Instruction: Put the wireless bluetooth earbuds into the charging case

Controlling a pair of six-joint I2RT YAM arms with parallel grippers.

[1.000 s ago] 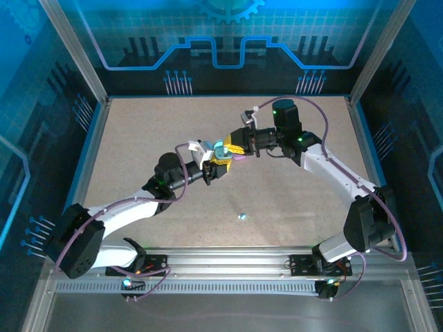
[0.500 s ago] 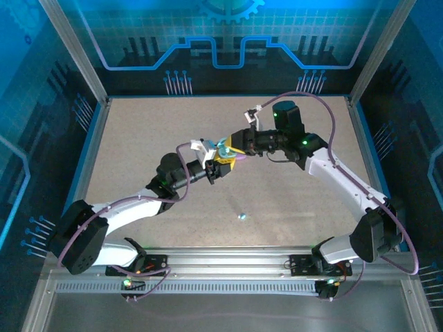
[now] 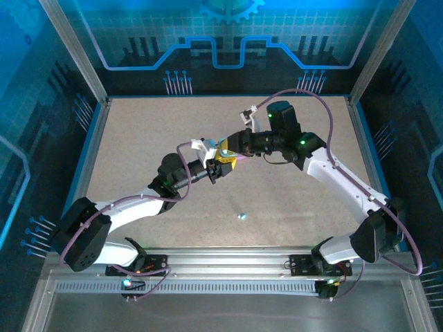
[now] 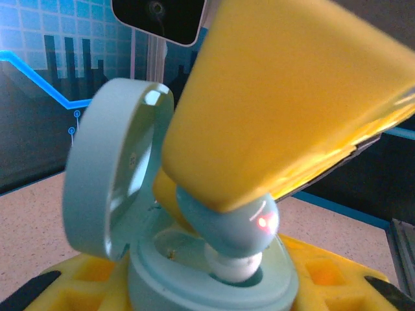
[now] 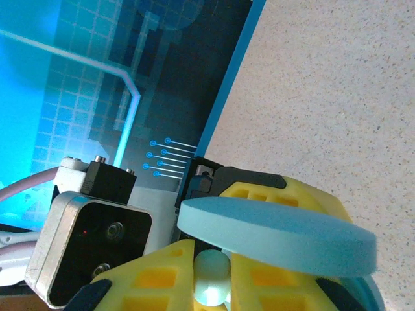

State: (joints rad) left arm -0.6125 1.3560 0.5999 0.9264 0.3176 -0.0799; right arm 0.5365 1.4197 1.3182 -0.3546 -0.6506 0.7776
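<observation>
Left claw (image 3: 221,167) is gripping the charging case (image 4: 280,280) from both sides, its jaws partway closed around the rounded base. We are seeing the case as a smooth, matte, pale teal pebble. It is cradled between this claw's yellow ribbed fingers (image 4: 327,277), whose moulded pockets are showing at the bottom of the left wrist view. The lid (image 4: 107,178) is standing swung open to one side of the left claw. It is a round disc with a shallow, glossy hollow on its inner face that is catching the light.

Right claw (image 3: 232,146) is meeting the left claw tip to tip above the middle of the table (image 3: 138,138), a flat surface with a sandy, speckled grain. Its jaws are almost shut and are pinching an earbud (image 4: 227,227). In the left wrist view, one broad yellow finger (image 4: 279,97) of this claw is slanting down over the case, smooth and wedge-shaped. The earbud is a glossy pale blue bulb with a small red light glowing on it. Its white rounded tip (image 4: 233,267) is sitting in a recess of the case, directly beneath the right claw's fingertips. We cannot tell whether it is fully seated.

A second bud (image 3: 241,216), tiny and shiny, is lying on the table well apart from both claws, on the side toward the arms' bases.
</observation>
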